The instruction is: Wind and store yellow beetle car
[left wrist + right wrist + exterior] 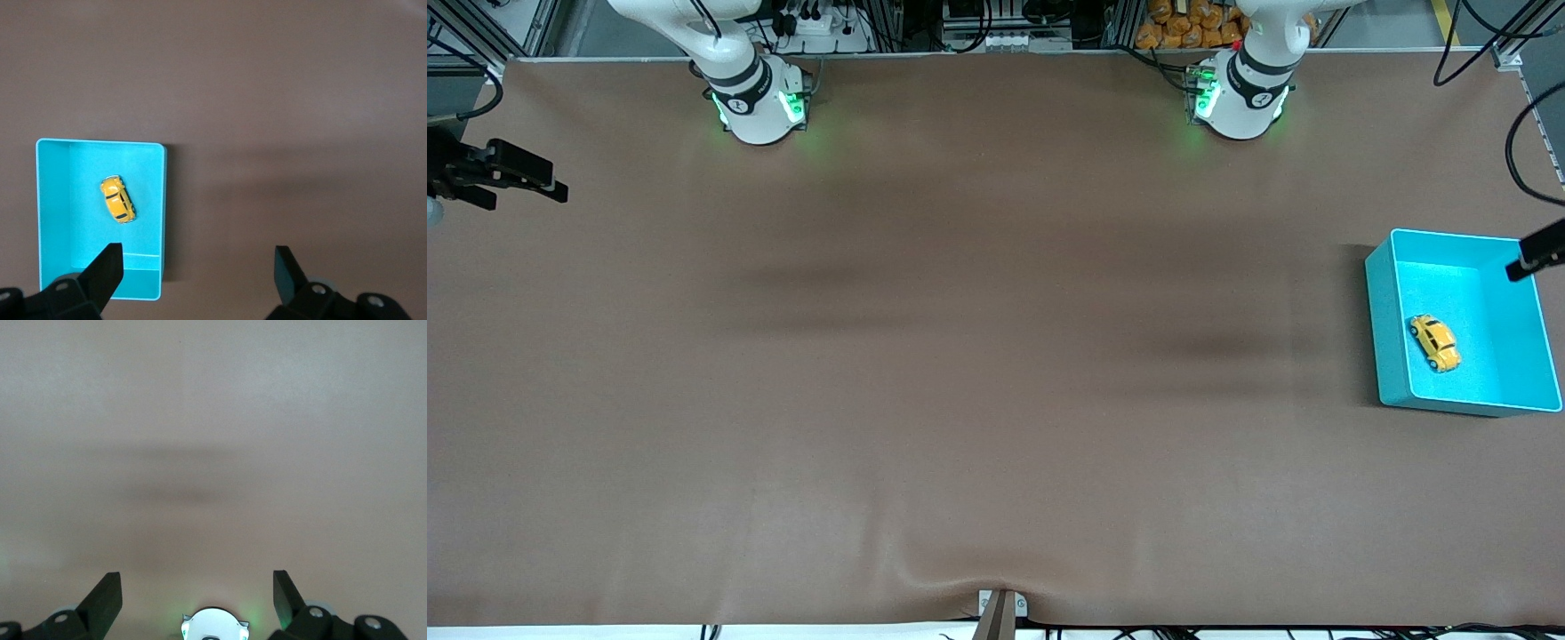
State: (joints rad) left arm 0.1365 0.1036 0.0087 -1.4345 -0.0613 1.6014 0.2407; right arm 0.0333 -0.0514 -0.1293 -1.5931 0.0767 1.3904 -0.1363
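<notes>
The yellow beetle car (1434,342) is a tiny glossy toy with dark windows and wheels. It sits upright on its wheels, angled across the floor of the teal bin (1392,258), at the left arm's end of the desk.

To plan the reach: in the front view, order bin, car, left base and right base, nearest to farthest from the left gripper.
1. Bin, its corner under the left gripper.
2. Car, inside the bin.
3. Left base, at the robots' table edge.
4. Right base, toward the right arm's end.
</notes>
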